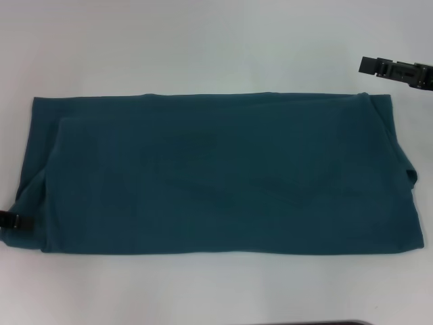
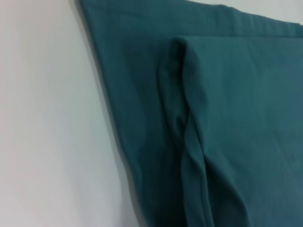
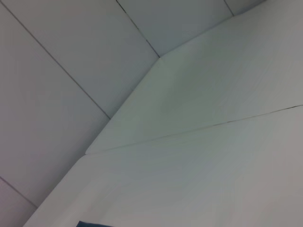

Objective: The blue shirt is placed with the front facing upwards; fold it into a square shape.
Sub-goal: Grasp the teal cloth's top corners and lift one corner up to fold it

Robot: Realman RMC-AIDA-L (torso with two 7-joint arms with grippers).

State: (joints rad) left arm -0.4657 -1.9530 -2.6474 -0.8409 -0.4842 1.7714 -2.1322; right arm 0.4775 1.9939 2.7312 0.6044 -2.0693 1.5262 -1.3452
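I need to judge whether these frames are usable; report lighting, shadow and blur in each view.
Head view: even light, no glare, the blue shirt reads flat with faint creases.
Left wrist view: soft focus, a folded edge casts a dark shadow line.
Right wrist view: mostly pale table, evenly lit, only a sliver of shirt.

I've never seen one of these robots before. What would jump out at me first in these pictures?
A big blue shirt, folded into a long band, fills the middle of the white table with only plain fabric showing. The left gripper sits at the shirt's near left corner. The right gripper is beyond its far right corner.
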